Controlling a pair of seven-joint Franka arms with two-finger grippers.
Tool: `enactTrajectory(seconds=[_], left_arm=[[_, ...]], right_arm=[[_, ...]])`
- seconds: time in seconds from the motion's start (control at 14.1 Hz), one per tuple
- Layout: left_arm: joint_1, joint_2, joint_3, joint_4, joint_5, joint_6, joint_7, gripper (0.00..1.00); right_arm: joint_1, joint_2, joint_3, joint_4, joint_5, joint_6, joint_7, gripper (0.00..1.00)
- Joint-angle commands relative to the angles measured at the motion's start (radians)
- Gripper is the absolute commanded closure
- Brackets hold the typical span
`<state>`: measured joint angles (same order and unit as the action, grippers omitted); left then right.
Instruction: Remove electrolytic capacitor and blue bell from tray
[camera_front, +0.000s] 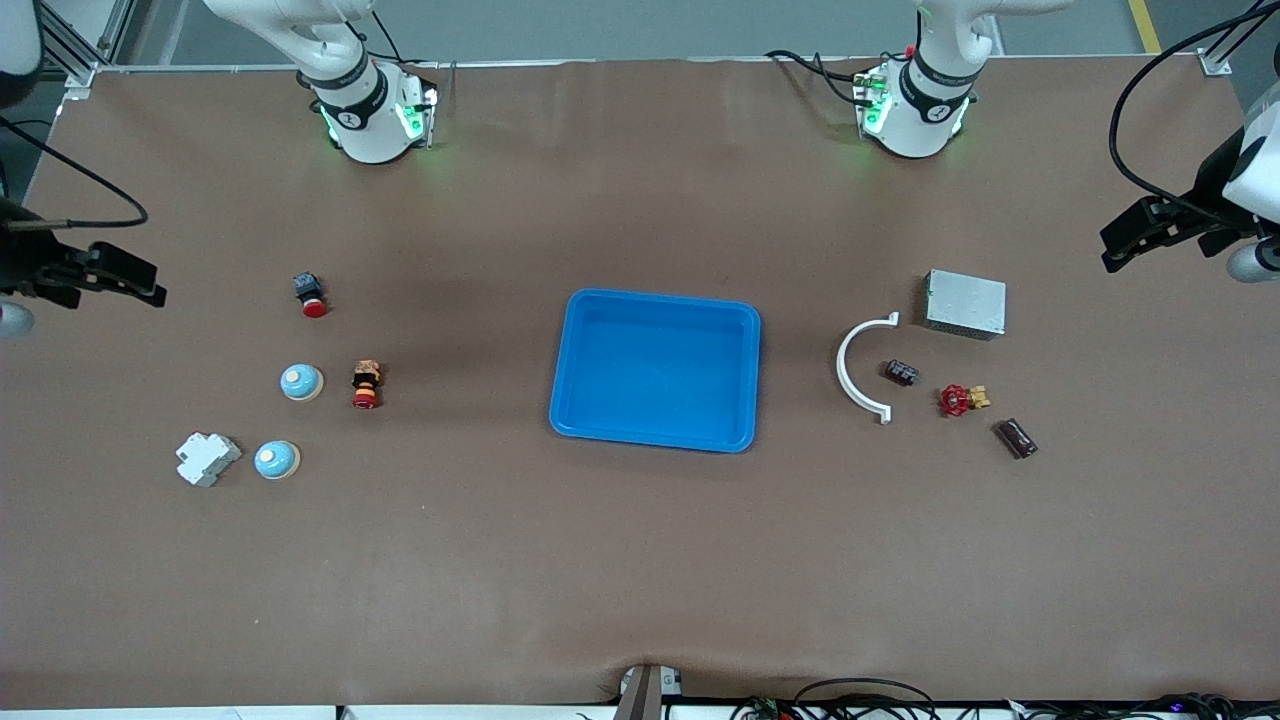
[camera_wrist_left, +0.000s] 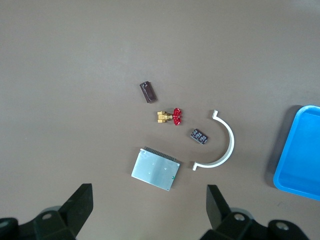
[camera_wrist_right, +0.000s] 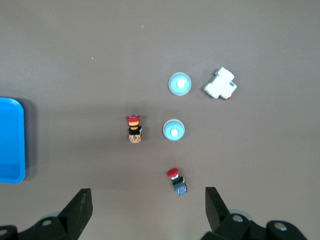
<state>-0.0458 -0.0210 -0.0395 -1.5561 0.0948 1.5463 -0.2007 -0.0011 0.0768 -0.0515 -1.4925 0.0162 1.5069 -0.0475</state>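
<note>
Tray (camera_front: 655, 300) sits empty mid-table | we find both blue bells (camera_front: 301, 382) out toward the right arm's end, capacitors (camera_front: 1016, 438) toward the left arm's, so removal looks done | left gripper (camera_wrist_left: 147, 210) and right gripper (camera_wrist_right: 147, 210) wait wide open, holding nothing | no legible writing.

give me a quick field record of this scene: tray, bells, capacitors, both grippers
tray: blue tray, mid-table, nothing in it
bells: two blue bells on the table toward the right arm's end
capacitors: two dark capacitors on the table toward the left arm's end
left gripper: left gripper open, holding nothing, over the table near the metal box
right gripper: right gripper open, holding nothing, over the table near the red push button
</note>
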Motion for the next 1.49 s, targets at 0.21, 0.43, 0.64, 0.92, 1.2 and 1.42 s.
enactTrajectory(seconds=[0.21, 0.43, 0.64, 0.92, 1.2, 1.42], left_arm=[[0.003, -0.033, 0.000, -0.015, -0.018, -0.015, 0.018, 0.00], [0.003, -0.033, 0.001, -0.015, -0.018, -0.015, 0.018, 0.00], [0.001, -0.030, 0.001, -0.015, -0.018, -0.015, 0.018, 0.00], [0.003, -0.016, 0.001, 0.011, -0.049, -0.012, 0.018, 0.00], [0.003, -0.016, 0.003, 0.014, -0.050, -0.014, 0.040, 0.00], [-0.003, -0.016, -0.002, 0.016, -0.053, -0.031, 0.037, 0.00]], right_arm=[[-0.007, -0.009, -0.004, 0.037, -0.012, -0.062, 0.020, 0.00], [-0.007, -0.043, -0.002, 0.035, -0.001, -0.080, 0.064, 0.00], [-0.008, -0.080, -0.002, 0.031, 0.001, -0.093, 0.066, 0.00], [-0.008, -0.094, -0.002, 0.024, 0.001, -0.094, 0.063, 0.00], [-0.008, -0.104, -0.004, 0.024, 0.001, -0.102, 0.063, 0.00], [-0.010, -0.115, -0.004, 0.021, 0.001, -0.108, 0.061, 0.00]])
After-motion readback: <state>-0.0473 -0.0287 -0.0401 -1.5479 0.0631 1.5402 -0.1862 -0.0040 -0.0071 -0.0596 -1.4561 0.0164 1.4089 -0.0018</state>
